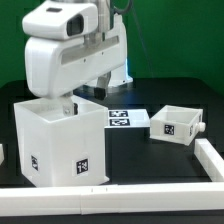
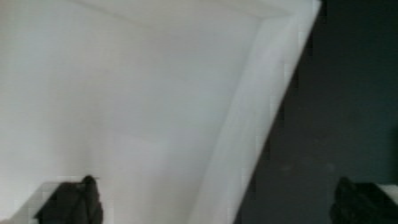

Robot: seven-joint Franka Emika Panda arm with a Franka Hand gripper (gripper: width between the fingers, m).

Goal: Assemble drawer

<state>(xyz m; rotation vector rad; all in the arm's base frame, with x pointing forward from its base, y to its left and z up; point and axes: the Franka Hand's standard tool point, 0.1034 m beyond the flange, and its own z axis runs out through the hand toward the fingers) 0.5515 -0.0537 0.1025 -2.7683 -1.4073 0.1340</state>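
Housing (image 1: 60, 145) stands upright with its open top up, probably parked steady to receive trays. 1 tray (image 1: 176, 123) lies well apart from the housing, toward the exterior view's right, with the marker board (image 1: 124, 120) between them. Arm (image 1: 70, 50) hangs over the housing's far rim. Both views show the gripper (image 2: 217, 203): fingers (image 2: 71, 200) spread wide, housing wall edge between them, nothing clamped. Likely lining up a wall grasp.

White parts on a black table

The housing (image 1: 62, 140) is plain white with small black-and-white square tags (image 1: 83, 167) on its sides. The tray (image 1: 176, 122) near it is white with two such tags. The marker board (image 1: 124, 120) between them is white with black-patterned squares, and the table (image 1: 170, 162) is black.
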